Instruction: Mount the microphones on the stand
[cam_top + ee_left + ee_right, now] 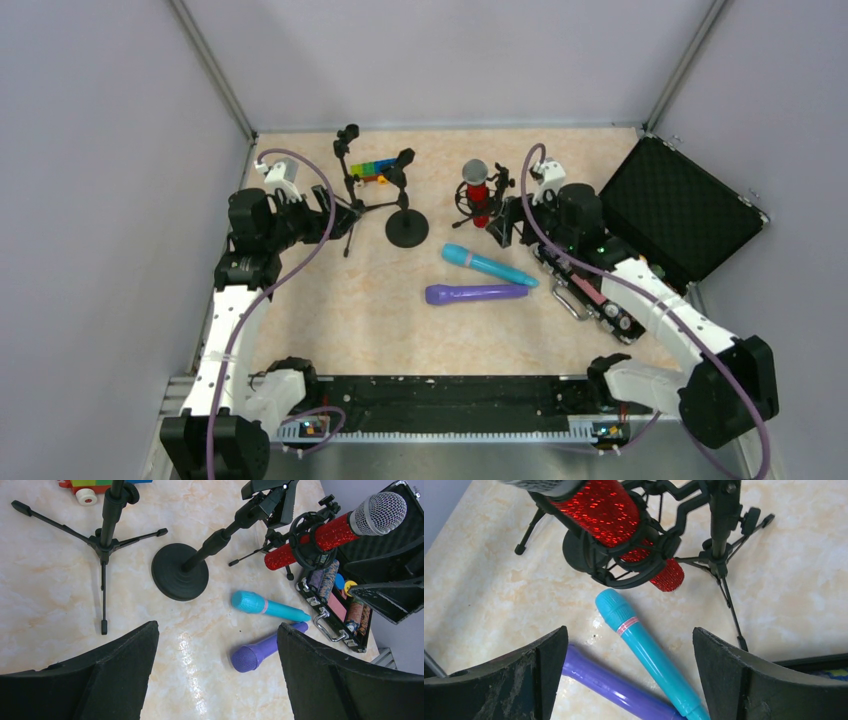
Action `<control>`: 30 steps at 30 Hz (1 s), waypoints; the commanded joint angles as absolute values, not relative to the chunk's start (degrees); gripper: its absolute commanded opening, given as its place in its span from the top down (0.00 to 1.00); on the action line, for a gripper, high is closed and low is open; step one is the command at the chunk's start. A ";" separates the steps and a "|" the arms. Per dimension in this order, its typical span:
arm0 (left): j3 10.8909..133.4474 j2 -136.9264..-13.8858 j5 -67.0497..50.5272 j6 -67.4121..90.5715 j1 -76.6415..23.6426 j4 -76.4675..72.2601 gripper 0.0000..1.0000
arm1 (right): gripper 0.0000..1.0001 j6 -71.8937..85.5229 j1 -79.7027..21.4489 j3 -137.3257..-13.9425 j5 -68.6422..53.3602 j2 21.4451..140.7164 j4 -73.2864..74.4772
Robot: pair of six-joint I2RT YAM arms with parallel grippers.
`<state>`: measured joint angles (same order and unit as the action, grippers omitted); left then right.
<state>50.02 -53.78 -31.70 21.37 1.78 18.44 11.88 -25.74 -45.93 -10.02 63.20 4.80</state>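
Observation:
The glittery red microphone (476, 190) (609, 512) sits in the ring mount of a small tripod stand (305, 545). On the table lie the light-blue microphone (488, 265) (644, 650) and the purple microphone (476, 293) (257, 652). A round-base stand (406, 225) (180, 572) and a taller tripod stand (350, 190) (103, 545) hold nothing. My right gripper (508, 224) (630, 630) hangs open just right of the red microphone and above the two lying ones. Beside the tall tripod, my left gripper (322, 207) (217, 626) is open and empty.
A large black case (680, 215) lies open at the right. Its bottom half with colourful items sits beside the right arm. A coloured toy block (372, 170) lies behind the stands. Grey walls close in on three sides.

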 commanded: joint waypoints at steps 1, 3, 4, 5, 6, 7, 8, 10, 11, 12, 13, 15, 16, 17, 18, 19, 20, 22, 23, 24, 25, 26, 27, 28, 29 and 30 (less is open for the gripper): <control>50.10 -53.11 -32.16 21.53 1.89 16.17 0.08 | 0.12 17.53 -21.10 -49.43 -21.97 67.33 3.55; 50.12 -53.12 -32.16 21.53 1.78 16.17 0.08 | 0.16 17.96 -20.73 -50.36 -23.95 69.43 2.89; 50.14 -53.21 -32.17 21.53 1.84 16.15 0.08 | 0.17 18.12 -20.61 -51.02 -24.46 70.31 2.51; 50.11 -53.18 -32.17 21.53 1.80 16.17 0.08 | 0.19 18.26 -20.60 -51.44 -24.93 71.24 2.20; 50.14 -53.17 -32.12 21.53 1.90 16.17 0.08 | 0.20 18.29 -20.60 -51.79 -25.22 71.94 1.82; 50.10 -53.17 -32.16 21.53 1.88 16.24 0.08 | 0.20 18.19 -20.60 -52.11 -25.86 72.65 1.27; 50.11 -53.13 -32.07 21.53 1.87 16.25 0.08 | 0.21 17.91 -20.62 -52.25 -27.09 73.29 0.63; 50.10 -53.08 -32.03 21.53 1.86 16.26 0.08 | 0.22 17.90 -20.65 -52.60 -28.67 74.51 -1.71; 50.12 -53.13 -32.12 21.53 1.89 16.18 0.08 | 0.22 18.07 -20.64 -52.78 -29.15 74.97 -2.55; 50.10 -53.16 -32.16 21.49 1.83 16.17 0.08 | 0.22 18.24 -20.64 -52.99 -29.45 75.64 -3.35; 50.15 -53.24 -32.14 21.53 1.81 16.14 0.08 | 0.23 18.53 -20.64 -53.25 -29.60 76.09 -4.02; 50.10 -53.35 -32.25 21.53 1.83 16.21 0.08 | 0.23 18.79 -20.64 -53.99 -29.76 77.28 -4.94; 50.14 -53.45 -32.23 21.53 1.84 16.22 0.08 | 0.23 18.94 -20.65 -54.45 -29.79 78.15 -5.14; 50.11 -53.48 -32.26 21.56 1.80 16.23 0.08 | 0.24 19.08 -20.62 -55.05 -29.92 78.88 -5.35; 50.15 -53.47 -32.26 21.54 1.84 16.27 0.08 | 0.24 19.27 -20.62 -55.43 -30.01 79.59 -5.62; 50.13 -53.47 -32.25 21.53 1.85 16.26 0.08 | 0.24 19.40 -20.63 -55.84 -30.13 80.29 -5.93; 50.10 -53.41 -32.18 21.53 1.79 16.26 0.08 | 0.24 19.69 -20.61 -56.32 -30.34 80.96 -6.16; 50.15 -53.50 -32.16 21.53 1.91 16.26 0.08 | 0.24 20.19 -20.57 -56.93 -30.71 82.22 -6.89; 50.10 -53.53 -32.16 21.50 1.82 16.26 0.08 | 0.24 20.52 -20.60 -57.23 -30.76 82.83 -7.28; 50.16 -53.53 -32.16 21.45 1.88 16.28 0.08 | 0.24 20.68 -20.63 -57.55 -30.79 83.43 -7.51; 50.13 -53.53 -32.17 21.49 1.77 16.38 0.08 | 0.24 20.82 -20.64 -57.90 -30.97 84.07 -7.74; 50.10 -53.50 -32.17 21.52 1.76 16.37 0.08 | 0.24 21.05 -20.59 -58.13 -31.36 84.45 -8.11; 50.18 -53.57 -32.13 21.52 1.77 16.30 0.08 | 0.24 21.53 -20.60 -58.36 -31.76 84.88 -8.58; 50.20 -53.57 -32.20 21.53 1.90 16.26 0.08 | 0.24 21.95 -20.65 -58.58 -32.07 85.21 -9.20; 50.12 -53.61 -32.17 21.53 1.83 16.24 0.08 | 0.24 22.38 -20.60 -58.79 -32.30 85.45 -9.80; 50.17 -53.57 -32.22 21.54 1.81 16.28 0.08 | 0.24 22.76 -20.61 -58.95 -32.34 85.70 -10.32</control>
<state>50.02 -53.78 -31.70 21.37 1.78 18.44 20.73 -20.82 -55.35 -30.33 84.73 -5.30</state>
